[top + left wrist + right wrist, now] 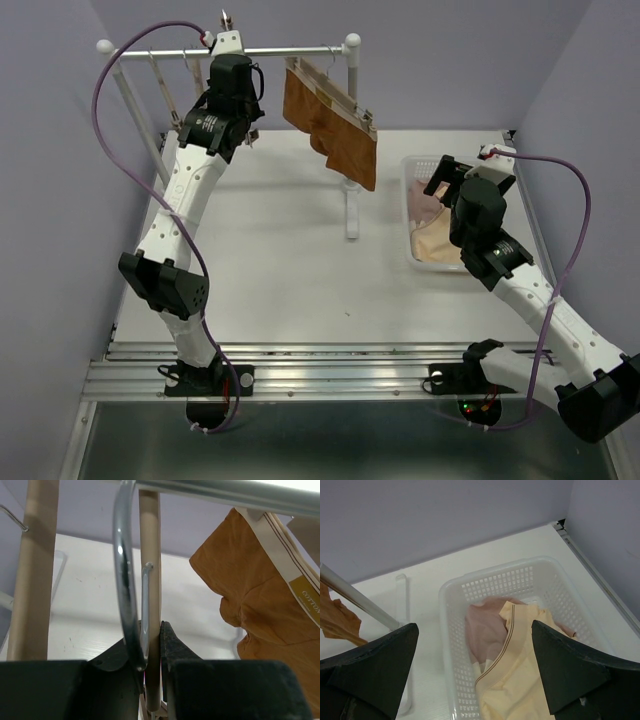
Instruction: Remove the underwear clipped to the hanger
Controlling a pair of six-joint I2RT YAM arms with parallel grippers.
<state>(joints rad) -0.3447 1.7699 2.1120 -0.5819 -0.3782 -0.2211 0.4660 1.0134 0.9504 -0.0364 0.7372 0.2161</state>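
The only writing that can be read is "COTTON" on a mustard tag [306, 596], sewn by the pale, thin-striped waistband [272, 535] of the orange-brown underwear [250, 590]. This garment hangs in soft folds from a clip hanger [335, 92] on the metal rail [225, 492] of the rack, above the middle of the far edge of the counter [280, 260]. In the left wrist view it hangs to the right of the left gripper [150, 640] and well apart from it, not touched by either finger. The left gripper's fingers [172, 647] stand narrow, pinched on a bare wooden hanger [150, 535] and on its chrome hook [121, 575], which curves up toward the rail near the far left corner. The other two garments lie crumpled in a white mesh basket [520, 580] by the right edge of the counter, toward the far right corner. The pale pink underwear [487, 627] lies toward the far side of the basket. The cream-beige underwear [520, 670] lies partly over it, and a thin dark line runs along its band. The right gripper [474, 627] hangs above the basket with its fingers [375, 665] spread wide. They hold nothing, and both garments show below the gap between them.
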